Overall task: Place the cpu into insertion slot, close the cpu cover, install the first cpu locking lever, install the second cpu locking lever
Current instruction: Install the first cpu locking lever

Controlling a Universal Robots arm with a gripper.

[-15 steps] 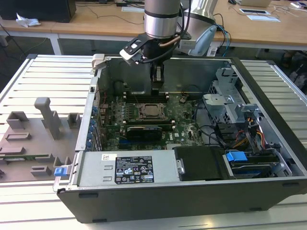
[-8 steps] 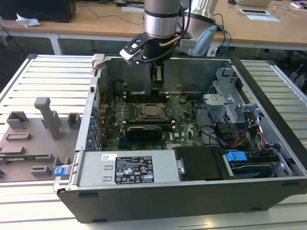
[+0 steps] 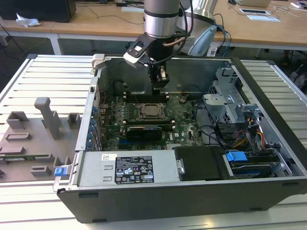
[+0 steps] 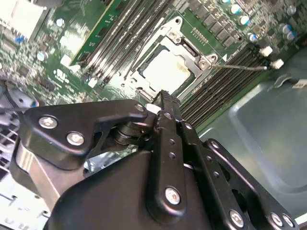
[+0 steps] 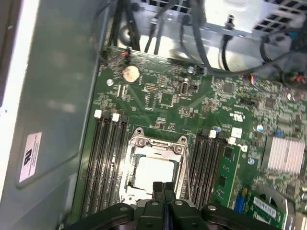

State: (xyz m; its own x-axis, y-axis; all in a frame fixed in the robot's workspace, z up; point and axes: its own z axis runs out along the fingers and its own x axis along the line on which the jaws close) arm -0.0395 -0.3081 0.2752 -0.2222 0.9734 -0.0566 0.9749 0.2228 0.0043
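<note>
My pincer [image 5: 163, 188] has its fingertips pressed together with nothing between them. In both wrist views it hangs just above the near edge of the socket, and in the exterior view it is down inside the open computer case [image 3: 192, 191]. Right under the tips the cpu [image 5: 153, 170] sits in the insertion slot [image 5: 125, 184], pale metal top up. The cpu cover [image 5: 157, 142] looks laid flat over it, framing the chip through its window. In the second wrist view a thin metal lever rod [image 4: 240, 67] sticks out sideways from one corner of the socket, over the memory slots [image 5: 108, 163]; I can't tell if it is latched. Those long black slots flank the socket on both sides on the green motherboard [image 5: 168, 100]. The case rests on a slatted metal counter [image 3: 43, 72], with grey fixture blocks [image 3: 48, 115] at the exterior view's left.
</note>
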